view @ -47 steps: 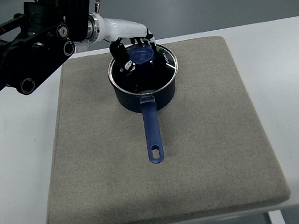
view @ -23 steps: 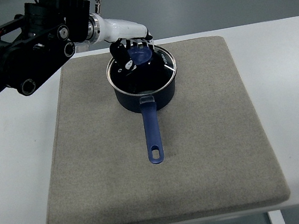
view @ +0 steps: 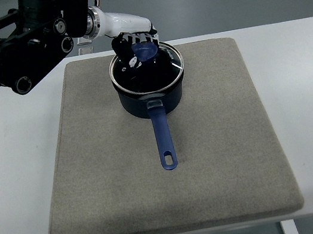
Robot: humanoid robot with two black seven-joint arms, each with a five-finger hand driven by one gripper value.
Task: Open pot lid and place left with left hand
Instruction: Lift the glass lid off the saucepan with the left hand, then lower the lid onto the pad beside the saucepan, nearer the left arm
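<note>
Glass lid (view: 147, 72) now tips up off the blue pot (view: 153, 96) as the left hand (view: 136, 45), fingers clamped on its knob (view: 146, 50), has risen, nudging the pot's handle (view: 162, 137) rightward.

Feed's bright & even, light from overhead, diffuse. Tabletop (view: 311, 102) near blown-out white to the right of the fingers (view: 131, 39). I see only a soft shadow under the pot (view: 151, 90), below the fingers. Thin glare on the lid (view: 148, 70) rim. Focus sharp throughout, no motion blur. Slight bowing at the edges.
</note>
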